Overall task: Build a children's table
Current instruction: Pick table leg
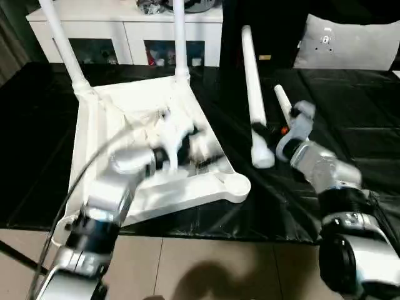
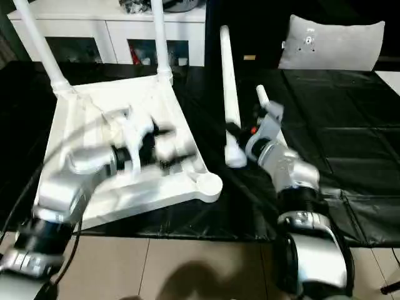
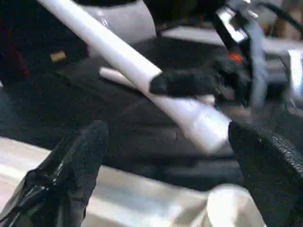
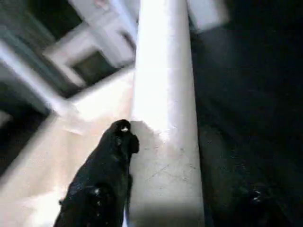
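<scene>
gripping a loose white leg (image 1: pixel 253 81) near its thick end, the right gripper (image 1: pixel 270 132) has its fingers closed around it above the black-covered bench (image 1: pixel 350 112). the left gripper (image 1: pixel 181 140) hovers with fingers spread wide, holding nothing, over the upturned table top (image 1: pixel 94 131), which has two legs already standing. judging ahead, the thick end should be lined up squarely over the empty near corner socket (image 1: pixel 236 185) before pushing.

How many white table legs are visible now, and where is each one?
4. Two legs stand upright in the far corner sockets of the upturned tabletop. One leg is gripped by the right end effector. One leg lies behind that end effector, partly hidden.
</scene>
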